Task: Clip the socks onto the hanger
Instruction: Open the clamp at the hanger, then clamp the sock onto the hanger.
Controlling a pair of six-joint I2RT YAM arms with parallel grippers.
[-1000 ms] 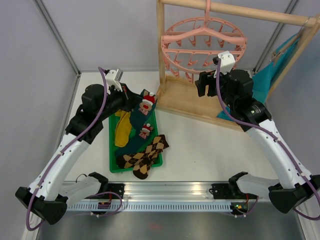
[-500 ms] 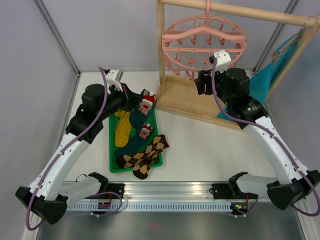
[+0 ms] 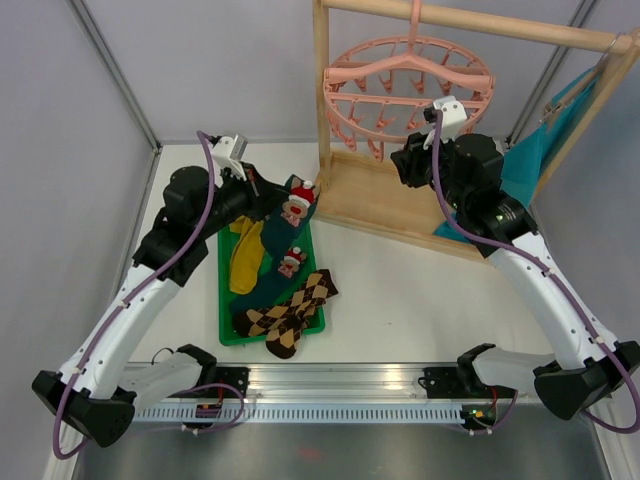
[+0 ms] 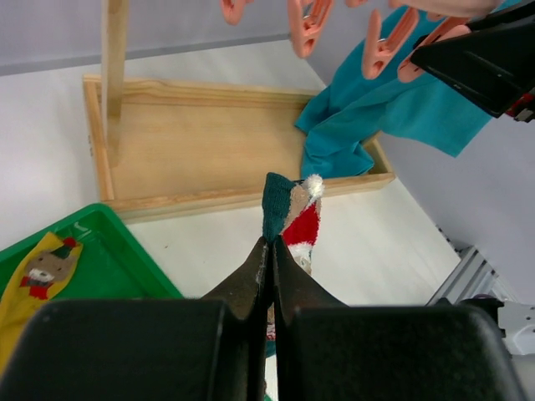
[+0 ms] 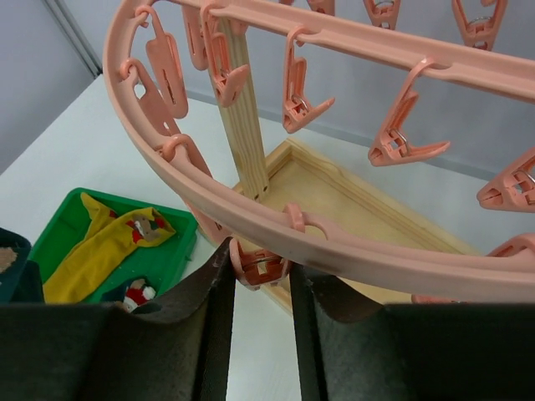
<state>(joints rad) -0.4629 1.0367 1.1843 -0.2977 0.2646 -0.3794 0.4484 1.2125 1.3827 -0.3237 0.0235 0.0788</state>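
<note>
My left gripper [image 4: 269,244] is shut on the cuff of a dark teal sock [image 4: 287,209] with a red-and-white Christmas figure. It holds that sock [image 3: 297,204] above the far end of the green tray [image 3: 224,300]. The round pink hanger [image 3: 408,72] hangs by its hook from the wooden rack's top bar. My right gripper [image 5: 257,269] sits just under the hanger's ring [image 5: 351,242], its jaws closing on one dangling pink clip [image 5: 261,266]. In the tray lie a mustard yellow sock [image 3: 243,258], another teal sock [image 3: 276,268] and brown-tan argyle socks [image 3: 292,308].
The wooden rack base [image 3: 375,205] stands at the back centre, with its upright post [image 3: 322,95] beside the hanger. A plain turquoise cloth [image 3: 537,150] hangs at the rack's right end. Grey walls close in the table on both sides.
My right gripper has mostly closed from wide open onto the pink clip and shifted slightly up to the ring. The left gripper has carried the teal sock a little up and to the right.
</note>
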